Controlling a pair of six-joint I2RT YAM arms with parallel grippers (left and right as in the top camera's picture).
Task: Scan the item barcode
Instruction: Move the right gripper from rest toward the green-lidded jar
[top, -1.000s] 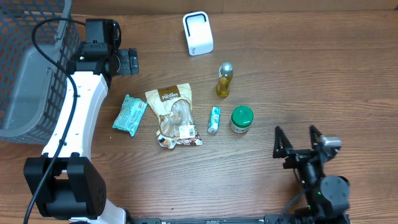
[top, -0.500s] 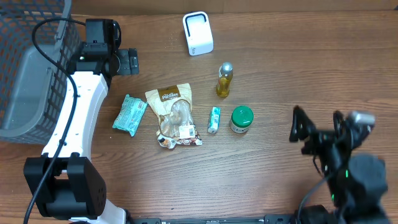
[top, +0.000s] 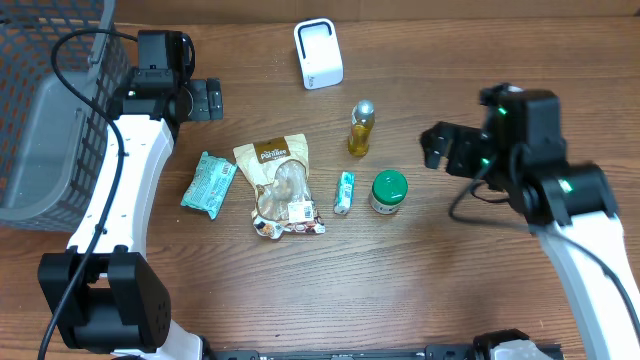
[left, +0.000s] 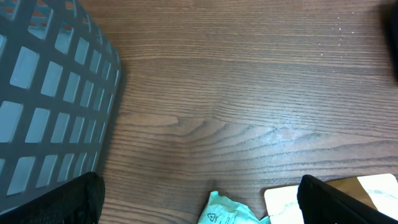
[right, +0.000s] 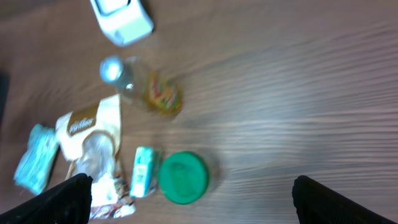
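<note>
So the big change is the right arm. A second ago it sat tucked down by the near edge of the table (top: 500, 60). Now it's swung up and out, and the right gripper (top: 447, 150) hangs over the wood just right of the bottle (top: 361, 129) and the green-lidded jar (top: 389, 191), apart from both. Its jaws are spread wide with nothing between them, and its wrist view is smeared with blur.

The left arm hasn't budged. The left gripper (top: 205, 98) is parked near the basket (top: 40, 110), also gaping wide and holding nothing. None of the items have shifted either.

The stuff to scan all lies in a loose cluster mid-table. From left to right there's the teal packet (top: 208, 184), the brown pouch (top: 279, 185), the small teal box (top: 344, 192), then the jar, with the bottle just beyond it. The white scanner (top: 318, 53) stands well apart at the far side.

On containers, the basket at the left edge shows its grey floor from overhead. The bottle has yellowish liquid in it and stands upright. The jar's lid is on, so I can't tell what's inside. The pouch has a clear window with something pale in it.
</note>
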